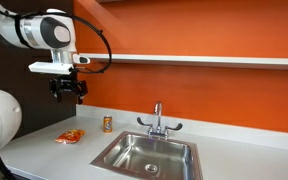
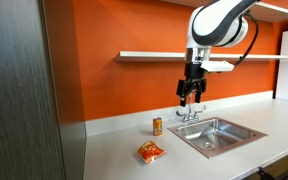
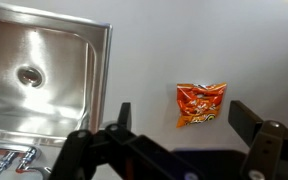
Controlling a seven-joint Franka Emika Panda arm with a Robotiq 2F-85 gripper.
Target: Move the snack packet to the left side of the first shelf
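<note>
Hand (image 1: 68, 96) wide apart, empty, over the flat snack packet (image 3: 201, 105), long axis perhaps parallel to the orange wall (image 1: 184, 30)

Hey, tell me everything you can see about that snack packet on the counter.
The snack packet is small, flat and orange-red with yellowish markings. Its shiny wrapper looks crinkled, with crimped ends. It lies flat on the grey countertop, apart from the sink and from the small can. Only the countertop touches it. The gripper hangs open above it, holding nothing.
</note>
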